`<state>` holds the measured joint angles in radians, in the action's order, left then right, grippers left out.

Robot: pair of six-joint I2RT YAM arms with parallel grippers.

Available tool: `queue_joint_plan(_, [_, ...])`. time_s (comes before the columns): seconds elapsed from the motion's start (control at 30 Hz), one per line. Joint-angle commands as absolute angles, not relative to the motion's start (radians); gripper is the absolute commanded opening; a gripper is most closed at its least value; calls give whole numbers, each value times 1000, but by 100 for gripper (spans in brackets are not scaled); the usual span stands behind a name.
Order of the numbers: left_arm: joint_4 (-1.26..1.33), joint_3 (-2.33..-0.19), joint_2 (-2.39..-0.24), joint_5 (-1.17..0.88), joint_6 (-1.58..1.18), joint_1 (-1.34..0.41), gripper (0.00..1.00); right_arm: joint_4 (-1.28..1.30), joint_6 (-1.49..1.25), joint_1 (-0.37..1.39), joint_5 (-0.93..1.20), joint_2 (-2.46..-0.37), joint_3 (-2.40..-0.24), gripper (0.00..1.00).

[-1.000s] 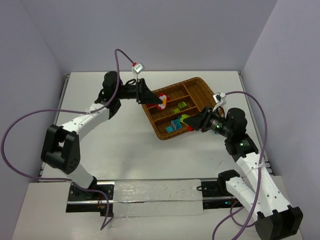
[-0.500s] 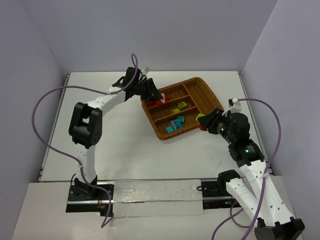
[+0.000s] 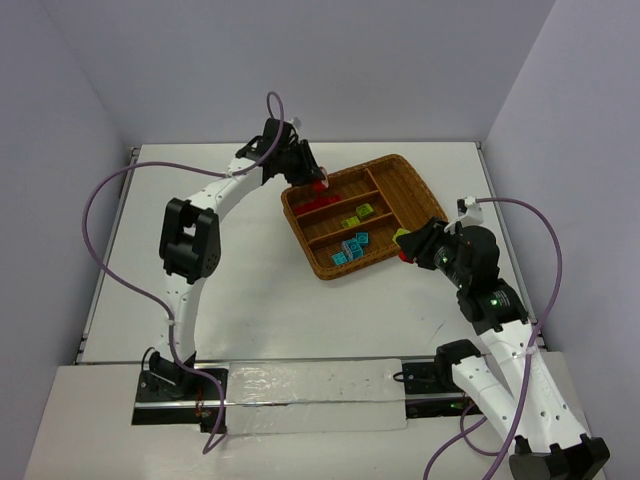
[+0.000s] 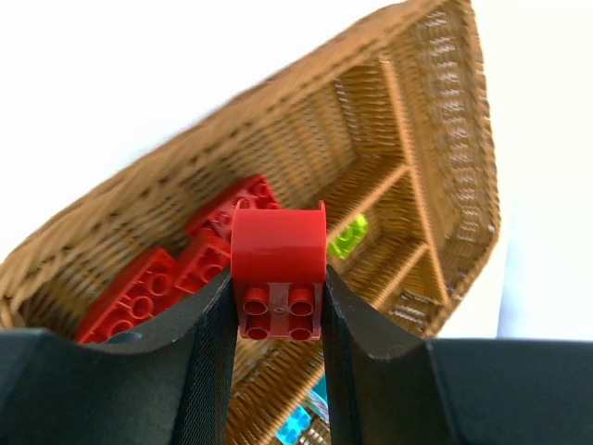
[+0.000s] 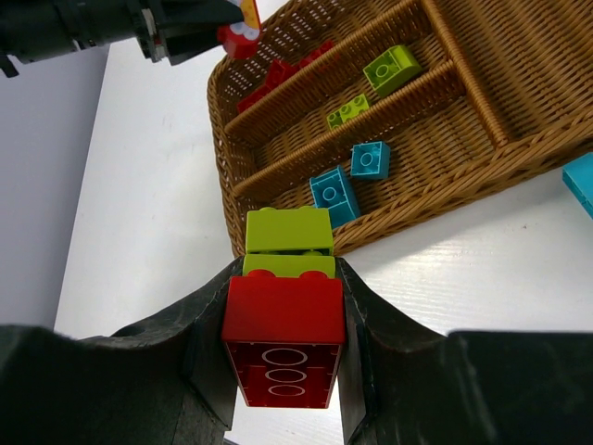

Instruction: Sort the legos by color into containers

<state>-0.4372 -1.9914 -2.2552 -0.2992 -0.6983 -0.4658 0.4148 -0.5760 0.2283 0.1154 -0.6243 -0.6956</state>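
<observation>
From above, the left pincer is clamped on a red brick right over the far slot of the wicker tray. More red bricks lie just under it. The right pincer hovers beside the tray's right edge, gripping something red and green.

Left wrist view: the jaws squeeze the red brick between them. The other red bricks lie just beyond the tips, and a yellow-green brick sits further on in the next slot.

Right wrist view: this pincer grips a mixed stack, red at the base and yellow-green ahead. Past its tips, cyan bricks lie in the nearest slot and yellow-green ones in the middle slot. A loose cyan brick sits on the table off to its right.

I'd say the sorting is mostly done. What remains is dropping the red brick, splitting that stack and collecting the stray cyan.
</observation>
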Motion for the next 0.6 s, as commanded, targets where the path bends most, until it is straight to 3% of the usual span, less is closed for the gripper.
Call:
queue_joint_plan(0.0, [-491,-2014,-2279,-193,-694,-474,6,408,-555,226,97,-614,-716,0])
queue_joint_plan(0.13, [-473,-1962,-2244,-150,-691,-474,6,404,-555,225,97,-614,-713,0])
queue_joint_plan(0.23, [-462,-1928,-2221,-143,-689,-474,15,396,-557,225,103,-623,-713,0])
queue_joint_plan(0.43, [-421,-1853,-2176,-133,-703,-476,68,390,-558,226,108,-627,-709,0])
queue_joint_plan(0.57, [-423,-1860,-2157,-130,-688,-485,77,390,-559,227,110,-627,-706,0])
